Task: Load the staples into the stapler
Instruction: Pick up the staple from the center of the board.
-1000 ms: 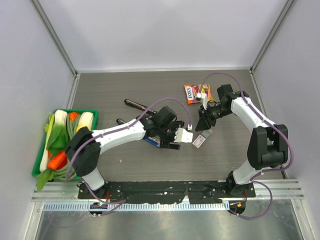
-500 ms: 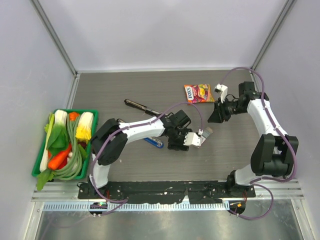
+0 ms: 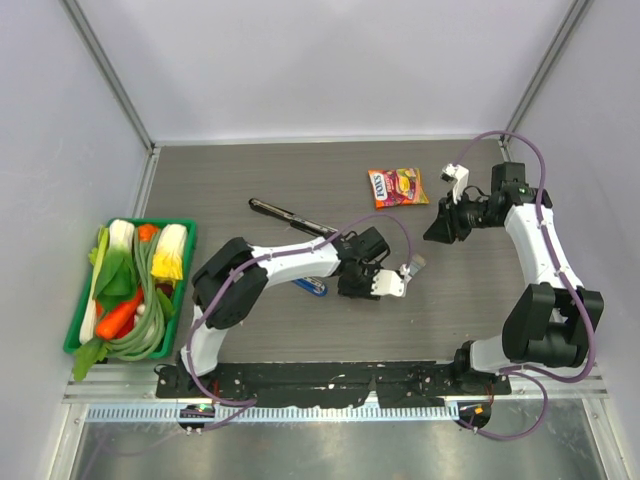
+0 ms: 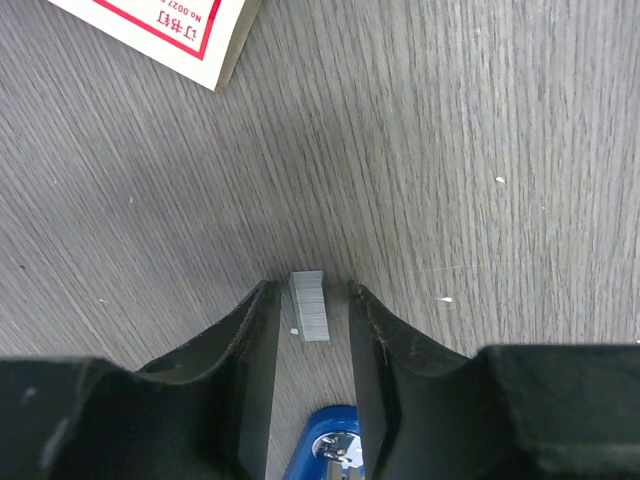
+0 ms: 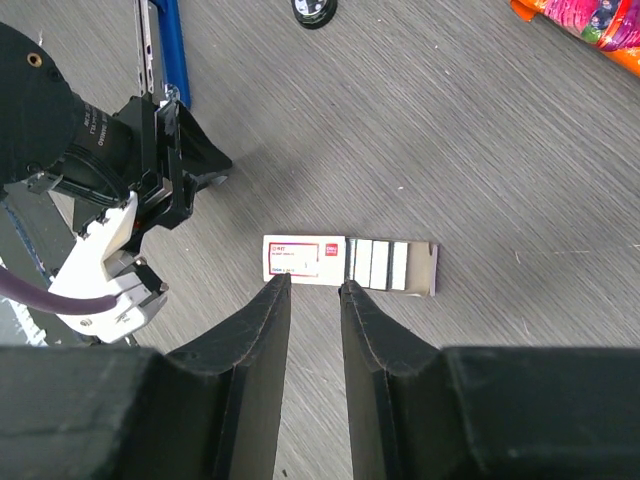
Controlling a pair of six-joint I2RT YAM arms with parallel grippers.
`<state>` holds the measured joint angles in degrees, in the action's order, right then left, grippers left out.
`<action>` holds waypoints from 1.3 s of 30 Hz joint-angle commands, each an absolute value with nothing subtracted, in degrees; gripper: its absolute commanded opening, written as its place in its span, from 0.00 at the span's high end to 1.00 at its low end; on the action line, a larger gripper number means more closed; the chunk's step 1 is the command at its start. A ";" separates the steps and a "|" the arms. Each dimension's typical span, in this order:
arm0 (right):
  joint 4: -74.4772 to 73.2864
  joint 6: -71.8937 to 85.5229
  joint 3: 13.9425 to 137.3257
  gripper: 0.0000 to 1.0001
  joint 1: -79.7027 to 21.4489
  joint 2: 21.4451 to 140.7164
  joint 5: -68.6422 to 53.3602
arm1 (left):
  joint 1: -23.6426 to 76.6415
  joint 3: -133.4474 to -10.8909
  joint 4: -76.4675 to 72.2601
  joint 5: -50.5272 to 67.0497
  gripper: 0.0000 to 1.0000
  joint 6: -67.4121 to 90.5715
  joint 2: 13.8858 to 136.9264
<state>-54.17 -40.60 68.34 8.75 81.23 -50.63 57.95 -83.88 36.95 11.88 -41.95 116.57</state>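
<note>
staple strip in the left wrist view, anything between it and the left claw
Nothing visible. The staple strip lies on the bare table right between the left claw's open jaws, with a small clear gap on each side.

White arm links (image 3: 283, 261); black joints (image 3: 545, 335); purple cables (image 5: 25, 286); black curved fingers (image 4: 240, 345)

One blue stapler (image 3: 285, 213), one staple box (image 5: 330, 258), one loose strip of staples (image 4: 309, 305), one snack bag (image 3: 397, 186), one green basket (image 3: 190, 228).

Staples (image 4: 309, 305) (one grey strip) lie between the jaws.
</note>
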 commanded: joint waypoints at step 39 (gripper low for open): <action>-74.56 -93.20 68.09 0.42 0.18 79.58 -88.15 | 30.32 -77.62 -15.97 44.82 0.85 35.74 87.01</action>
<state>-54.81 -70.19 60.62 3.20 71.94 -80.25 30.68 -83.22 0.16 34.85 16.47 86.80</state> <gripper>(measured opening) 0.577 0.174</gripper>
